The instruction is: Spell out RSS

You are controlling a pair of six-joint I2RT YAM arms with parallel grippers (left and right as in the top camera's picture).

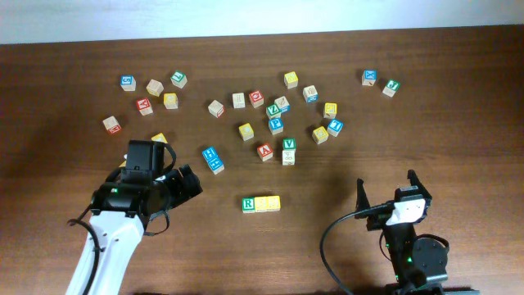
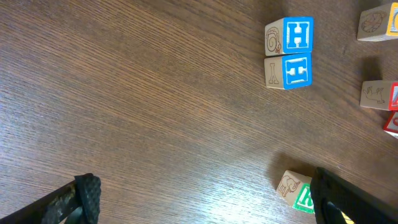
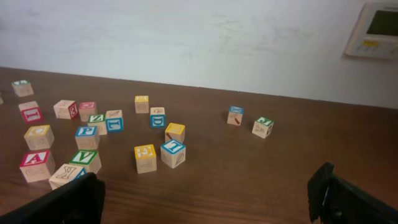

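A short row of three blocks lies at the table's front middle: a green R block [image 1: 249, 204], then two yellow blocks [image 1: 268, 202] whose letters I cannot read. The green R block also shows in the left wrist view [image 2: 296, 191], just inside the right finger. My left gripper [image 1: 195, 182] is open and empty, to the left of the row, and the left wrist view [image 2: 205, 205] shows bare wood between its fingers. My right gripper [image 1: 386, 188] is open and empty at the front right, and it also shows in the right wrist view [image 3: 205, 199].
Many loose letter blocks are scattered across the far half of the table. Two blue blocks [image 1: 213, 159] lie close to my left gripper and also show in the left wrist view [image 2: 297, 53]. A green V block [image 1: 289, 145] stands nearby.
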